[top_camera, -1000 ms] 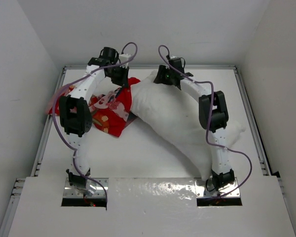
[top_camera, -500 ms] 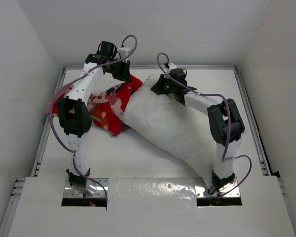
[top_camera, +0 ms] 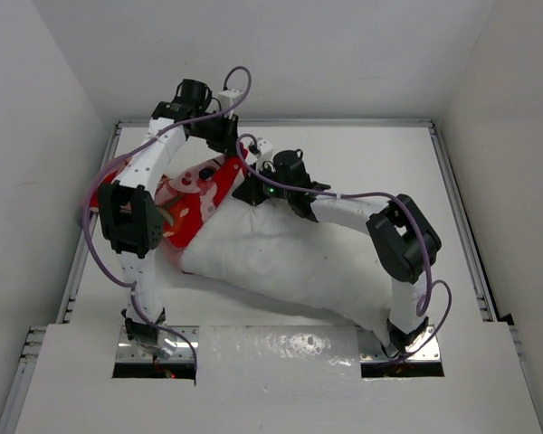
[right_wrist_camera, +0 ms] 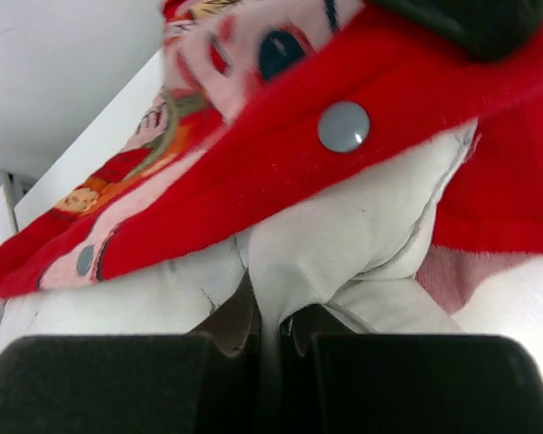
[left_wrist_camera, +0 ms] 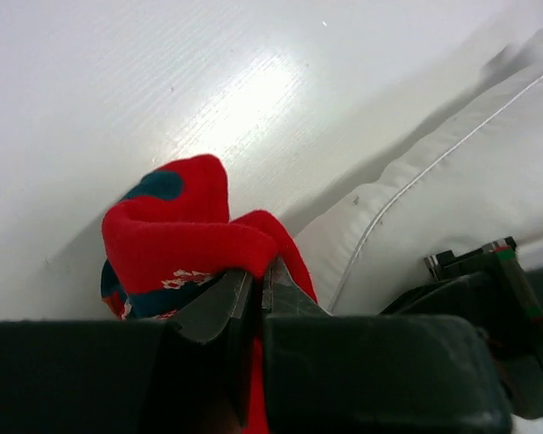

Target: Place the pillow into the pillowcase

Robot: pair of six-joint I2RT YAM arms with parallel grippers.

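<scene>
Fabric-wise, got just one corner of the pillow (top_camera: 281, 258) under the pillowcase (top_camera: 195, 194) mouth, with right hand (right_wrist_camera: 264, 312) clamped on it and left hand (left_wrist_camera: 253, 278) pinching the raised red rim; left the bulk bare on the counter (top_camera: 380, 154).

Flat white tabletop (top_camera: 371, 154), evenly lit. Plain white enclosure walls (top_camera: 281, 54) at back and both sides. Grey metal side rail (top_camera: 462, 226). Glossy white front panel (top_camera: 281, 380).

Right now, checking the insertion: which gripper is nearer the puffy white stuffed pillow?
Right. The right gripper pinches the white pillow; the left gripper clamps the red printed fabric pillowcase beside it.
</scene>
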